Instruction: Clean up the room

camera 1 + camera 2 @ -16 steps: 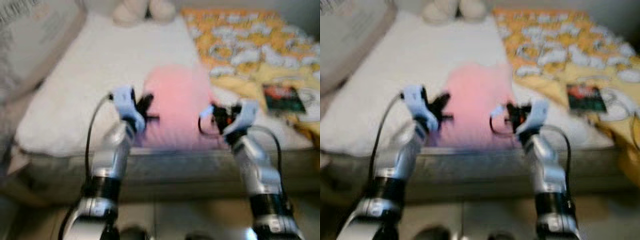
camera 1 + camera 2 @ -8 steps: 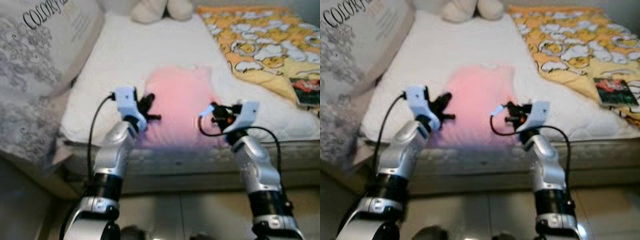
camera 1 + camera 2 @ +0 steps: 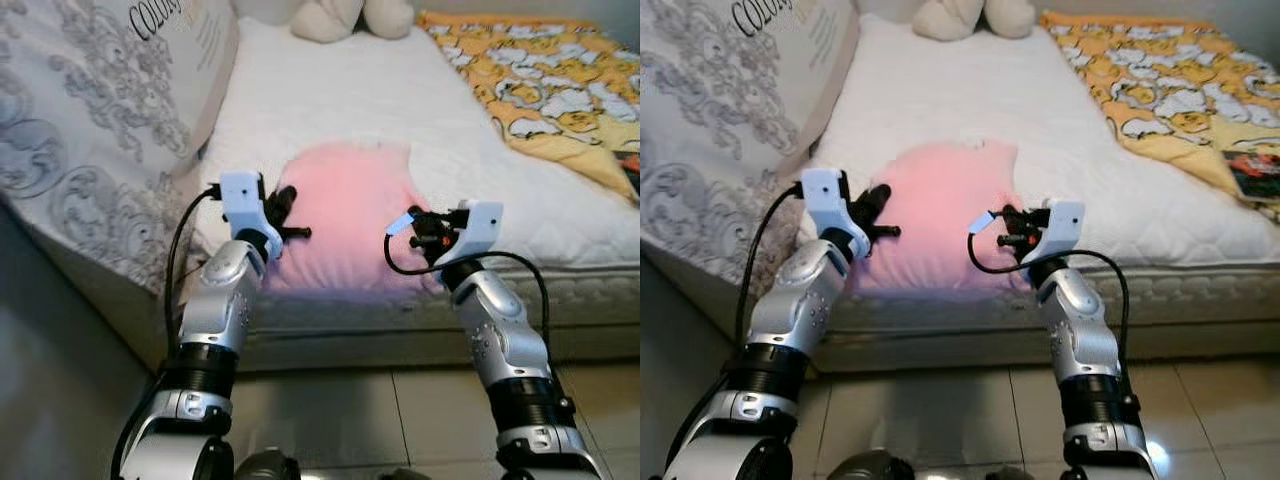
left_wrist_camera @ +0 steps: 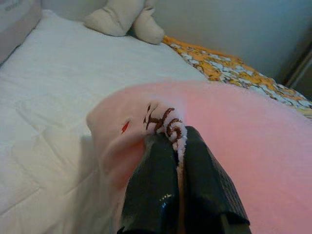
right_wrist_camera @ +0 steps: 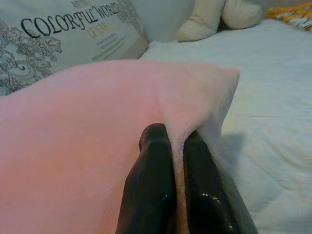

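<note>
Your left gripper (image 4: 178,146) and right gripper (image 5: 178,141) each have jaws clenched on the soft pink pillow (image 3: 345,215) over the quilted white bed (image 3: 330,100).

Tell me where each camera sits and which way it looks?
Head views: look down at the bed, both silver arms showing, left gripper and right gripper at the pink pillow.
Left wrist view: looks along shut jaws toward the plush.
Right wrist view: looks along shut jaws toward the pillow.
All views share the pink pillow.
</note>
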Robot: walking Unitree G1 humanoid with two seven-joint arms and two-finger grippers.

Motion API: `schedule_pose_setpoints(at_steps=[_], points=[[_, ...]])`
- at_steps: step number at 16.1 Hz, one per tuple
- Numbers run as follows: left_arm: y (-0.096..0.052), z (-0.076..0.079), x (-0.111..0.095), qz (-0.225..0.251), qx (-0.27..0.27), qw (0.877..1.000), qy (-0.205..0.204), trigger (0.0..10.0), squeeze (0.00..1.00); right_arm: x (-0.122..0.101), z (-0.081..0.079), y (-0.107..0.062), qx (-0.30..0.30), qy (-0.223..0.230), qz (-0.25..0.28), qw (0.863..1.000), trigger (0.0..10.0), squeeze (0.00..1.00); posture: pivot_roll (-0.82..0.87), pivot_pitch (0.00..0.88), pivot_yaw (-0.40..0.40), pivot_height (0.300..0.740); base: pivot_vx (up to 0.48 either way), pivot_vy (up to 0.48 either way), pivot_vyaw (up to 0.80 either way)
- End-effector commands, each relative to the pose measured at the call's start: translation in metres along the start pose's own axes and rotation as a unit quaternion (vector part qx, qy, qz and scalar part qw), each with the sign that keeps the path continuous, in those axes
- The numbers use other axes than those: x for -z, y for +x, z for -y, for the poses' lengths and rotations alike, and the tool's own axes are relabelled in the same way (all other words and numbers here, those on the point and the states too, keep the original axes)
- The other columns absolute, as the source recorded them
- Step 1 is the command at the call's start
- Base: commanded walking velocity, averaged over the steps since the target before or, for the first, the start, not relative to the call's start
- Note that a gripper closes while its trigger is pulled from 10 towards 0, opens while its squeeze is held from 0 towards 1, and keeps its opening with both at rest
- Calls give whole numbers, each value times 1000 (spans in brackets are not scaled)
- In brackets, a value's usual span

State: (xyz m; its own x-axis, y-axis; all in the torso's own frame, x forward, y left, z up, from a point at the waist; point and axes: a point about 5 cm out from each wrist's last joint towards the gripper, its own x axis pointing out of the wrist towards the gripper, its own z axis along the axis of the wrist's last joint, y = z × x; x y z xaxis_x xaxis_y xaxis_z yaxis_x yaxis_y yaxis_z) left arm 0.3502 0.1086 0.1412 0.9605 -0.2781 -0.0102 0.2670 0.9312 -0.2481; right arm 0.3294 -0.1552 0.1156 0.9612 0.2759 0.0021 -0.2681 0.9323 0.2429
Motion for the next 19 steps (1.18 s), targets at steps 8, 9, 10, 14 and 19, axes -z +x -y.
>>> schedule_pose_setpoints(at_steps=[8, 9, 10, 14, 19], points=[[1, 10, -16, 48, -1, 997, 52, 10000, 0, -24, 5, 6, 10, -42, 50, 998, 10000, 0, -33, 0, 5, 731, 300, 0, 0], [1, 10, -15, 47, -2, 998, 52, 10000, 0, -28, 7, 8, 12, -47, 54, 997, 10000, 0, -32, 0, 6, 731, 480, 0, 0], [1, 11, -15, 47, -2, 998, 52, 10000, 0, -31, 9, 10, 14, -51, 55, 997, 10000, 0, -31, 0, 6, 731, 480, 0, 0], [1, 12, -15, 47, -3, 997, 54, 10000, 0, -33, 12, 12, 24, -54, 55, 997, 10000, 0, -26, 0, 2, 731, 480, 0, 536], [1, 14, -17, 51, -6, 997, 52, 10000, 0, -31, 14, 13, 37, -53, 56, 996, 10000, 0, -21, 0, 1, 740, 476, 0, 278]])
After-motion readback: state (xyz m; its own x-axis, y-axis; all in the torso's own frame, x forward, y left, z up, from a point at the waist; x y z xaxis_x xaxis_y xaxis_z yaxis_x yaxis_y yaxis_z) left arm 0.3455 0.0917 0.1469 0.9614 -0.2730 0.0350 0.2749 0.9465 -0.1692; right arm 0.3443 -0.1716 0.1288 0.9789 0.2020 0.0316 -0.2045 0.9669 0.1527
